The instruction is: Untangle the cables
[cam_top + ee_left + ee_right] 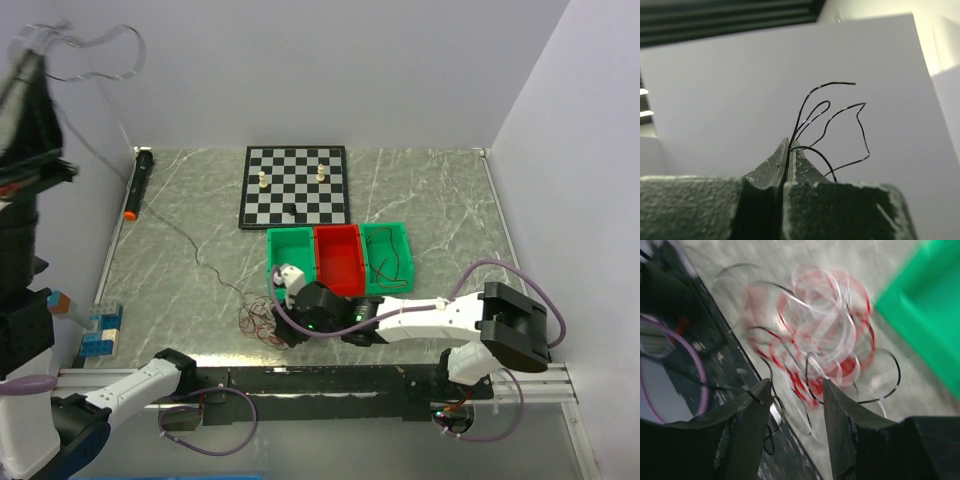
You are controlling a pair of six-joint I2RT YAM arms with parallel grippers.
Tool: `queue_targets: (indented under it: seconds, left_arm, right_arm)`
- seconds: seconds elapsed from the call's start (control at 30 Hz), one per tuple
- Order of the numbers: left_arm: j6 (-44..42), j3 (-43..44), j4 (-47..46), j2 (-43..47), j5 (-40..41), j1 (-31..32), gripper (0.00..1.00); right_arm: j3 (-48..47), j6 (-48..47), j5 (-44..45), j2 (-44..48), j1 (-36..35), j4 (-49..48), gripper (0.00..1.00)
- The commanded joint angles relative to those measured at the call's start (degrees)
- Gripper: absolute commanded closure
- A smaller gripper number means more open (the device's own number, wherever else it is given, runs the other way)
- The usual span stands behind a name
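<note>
- Black wire [860, 125] sits clenched in the left hand [790, 144], which is raised high over the left side of the bench [200, 190]. Loose loops sprout past its closed tips, and one strand trails down across the bench toward the heap.
- Red, white and black cables [825, 335] lie knotted in one heap at the bench's near edge, just beside a green bin [925, 305]. They are directly under the right hand [796, 390], whose jaws stand apart above the heap with nothing plainly gripped.
- Drag risk: if the left hand lifts further, the strand may haul the whole heap across the bench instead of sliding free. That would likely cinch the knots tighter.
- Slip risk: the wire is thin and springy. A sharp tug could pull it through the left hand's tips and drop it back onto the heap.
- Pinch risk: if the right hand closes where it hangs, it could trap several strands at once, the black one among them, and set both hands pulling on the same wire. The wrist view is blurred, so which strands lie between the jaws cannot be told.
- Snag risk: the heap lies close to the dark rail [330, 378] and a mauve hose [702, 375]. A sideways pull could spill loops over the edge or hook them on either one.
- Bin risk: a loop swept toward the green bin may catch on its wall.
</note>
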State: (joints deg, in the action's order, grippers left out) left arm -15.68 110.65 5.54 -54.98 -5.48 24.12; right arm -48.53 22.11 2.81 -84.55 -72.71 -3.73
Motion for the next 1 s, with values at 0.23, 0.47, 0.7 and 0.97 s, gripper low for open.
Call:
queue_targets:
  seconds: [0.23,0.47,0.7,0.97]
  left_arm:
    - [-8.39,7.91,-15.11,-4.78,6.18,-0.21,0.99]
    - [-16.12,15.99,-22.49,-10.93,7.67,-0.21,0.99]
    - [-22.10,20.93,-28.55,-15.68,6.62,-0.21,0.99]
    - [-26.41,19.17,-33.65,-16.65,4.87,-0.21,0.98]
  right_arm:
    - [9.51,8.21,5.71,10.11,0.55,7.06,0.50]
    - [12.85,12.25,7.12,10.64,0.64,10.14,0.62]
    - [12.67,16.38,10.02,9.23,0.64,16.37,1.00]
    - [14.16,19.72,12.04,9.06,0.81,20.42,1.00]
